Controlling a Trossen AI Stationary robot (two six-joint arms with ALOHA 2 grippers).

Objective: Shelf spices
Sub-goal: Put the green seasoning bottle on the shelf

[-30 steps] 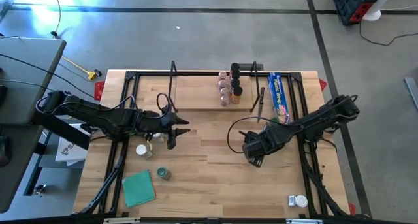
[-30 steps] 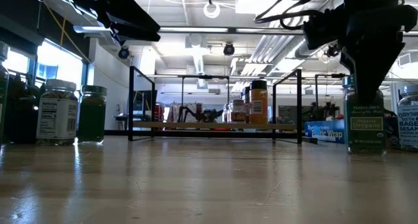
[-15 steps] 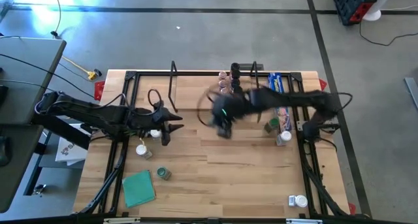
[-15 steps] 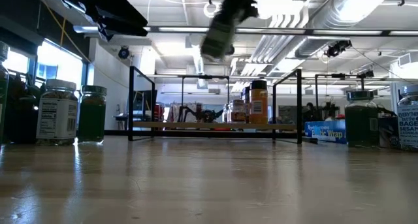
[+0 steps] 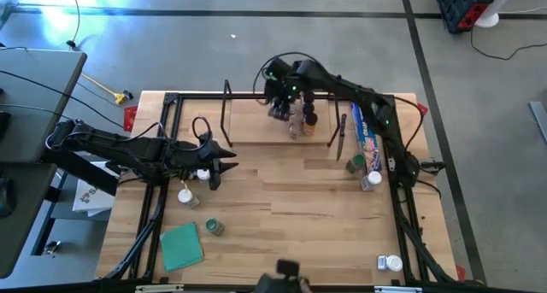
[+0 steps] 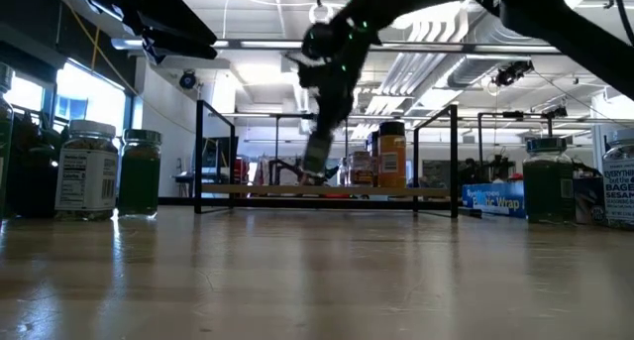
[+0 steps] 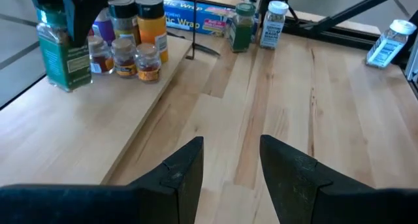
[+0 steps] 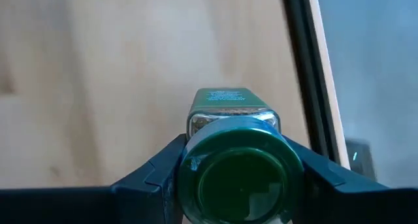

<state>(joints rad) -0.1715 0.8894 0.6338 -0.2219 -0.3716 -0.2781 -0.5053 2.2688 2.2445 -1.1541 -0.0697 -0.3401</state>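
The right gripper (image 8: 232,168), jaws clamped on a green-lidded jar (image 8: 234,155), holds it over the shelf (image 5: 256,122) beside the jars (image 5: 301,114) (a small cluster) standing there, while the left gripper (image 7: 230,160) waits with jaws apart above the table (image 5: 291,199).

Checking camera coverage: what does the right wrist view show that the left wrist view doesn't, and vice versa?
Right wrist only: the green round lid of the held jar, seen from above, with the right gripper fingers shut on it.

Left wrist only: the left gripper with open fingers and nothing between them, the cluster of small spice jars on the shelf, the long blue wrap box, and a clear white-lidded jar standing on the table.

Both: the green-labelled clear spice jar in the right gripper, at the light wooden shelf board.
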